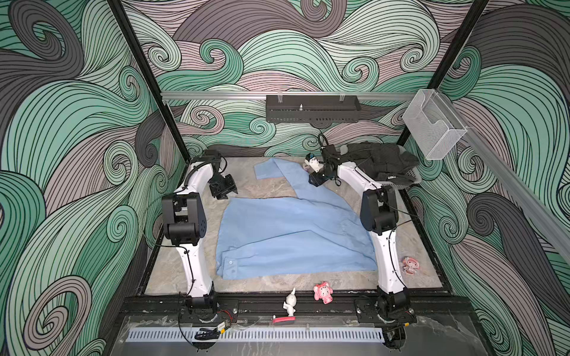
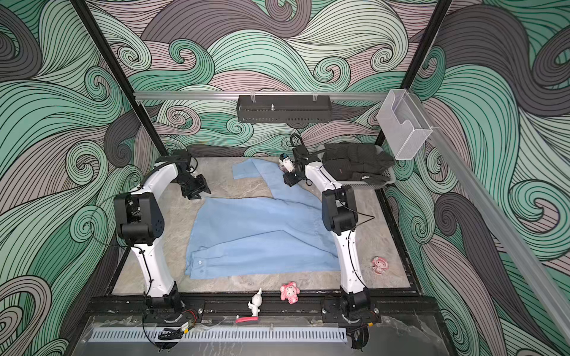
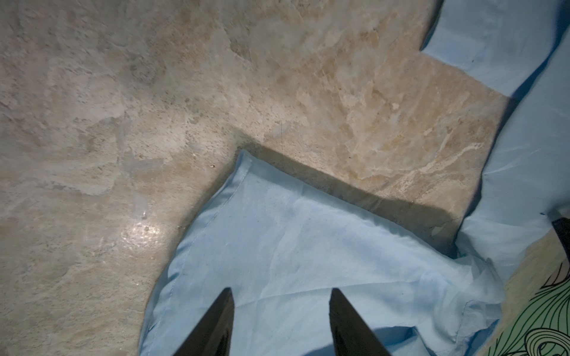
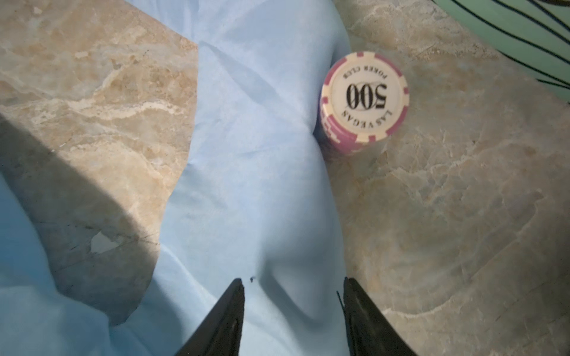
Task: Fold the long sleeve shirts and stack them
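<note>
While flat, creased light-blue shirt

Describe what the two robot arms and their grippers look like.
The left arm and right arm have white curved links, black joints and thin black cables alongside. The left gripper and right gripper are black, with tapering pointed jaws.

Shirt lies on the table; basket behind it, rightward.
</note>
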Controlling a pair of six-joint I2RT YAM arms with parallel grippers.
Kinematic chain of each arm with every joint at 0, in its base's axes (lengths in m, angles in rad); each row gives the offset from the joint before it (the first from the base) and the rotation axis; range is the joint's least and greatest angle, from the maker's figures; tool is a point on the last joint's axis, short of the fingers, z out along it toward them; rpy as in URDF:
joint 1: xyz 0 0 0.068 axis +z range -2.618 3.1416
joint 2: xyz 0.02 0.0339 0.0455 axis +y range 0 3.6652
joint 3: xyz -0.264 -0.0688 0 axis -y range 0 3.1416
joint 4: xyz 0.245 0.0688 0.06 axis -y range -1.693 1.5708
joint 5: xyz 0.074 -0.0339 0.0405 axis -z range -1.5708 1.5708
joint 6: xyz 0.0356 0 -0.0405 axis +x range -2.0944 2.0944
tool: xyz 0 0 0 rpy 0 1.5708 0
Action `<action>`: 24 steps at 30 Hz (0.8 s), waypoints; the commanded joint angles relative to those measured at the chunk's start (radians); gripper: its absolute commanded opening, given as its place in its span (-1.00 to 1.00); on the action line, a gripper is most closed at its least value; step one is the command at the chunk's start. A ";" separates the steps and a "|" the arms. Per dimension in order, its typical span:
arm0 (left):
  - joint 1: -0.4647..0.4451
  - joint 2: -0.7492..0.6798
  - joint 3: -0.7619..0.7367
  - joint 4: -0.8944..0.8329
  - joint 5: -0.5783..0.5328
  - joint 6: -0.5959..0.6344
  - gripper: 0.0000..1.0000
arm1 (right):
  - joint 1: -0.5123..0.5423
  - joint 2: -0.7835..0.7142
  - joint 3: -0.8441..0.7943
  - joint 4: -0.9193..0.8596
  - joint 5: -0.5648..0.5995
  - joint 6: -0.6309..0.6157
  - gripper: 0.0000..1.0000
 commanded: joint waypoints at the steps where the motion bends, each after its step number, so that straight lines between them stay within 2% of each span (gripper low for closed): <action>1: 0.012 0.011 0.037 -0.038 0.018 0.023 0.06 | -0.017 0.056 0.098 -0.065 -0.035 -0.022 0.00; 3: 0.015 0.020 0.044 -0.040 0.025 0.023 0.06 | -0.022 0.106 0.172 -0.114 -0.068 -0.016 -0.16; 4: 0.016 0.024 0.048 -0.041 0.032 0.025 0.06 | -0.023 0.122 0.208 -0.148 -0.083 -0.016 -0.33; 6: 0.017 0.035 0.055 -0.043 0.042 0.027 0.05 | -0.022 0.142 0.265 -0.209 -0.112 -0.019 -1.00; 11: 0.017 0.041 0.060 -0.036 0.085 0.056 0.05 | -0.025 0.012 0.182 -0.220 -0.129 -0.010 -1.00; 17: 0.011 0.060 0.058 -0.038 0.123 0.089 0.12 | -0.033 -0.181 0.045 -0.198 -0.087 0.035 -1.00; 24: 0.003 0.103 0.081 -0.063 0.116 0.136 0.14 | -0.040 -0.280 -0.085 -0.102 -0.024 0.089 -1.00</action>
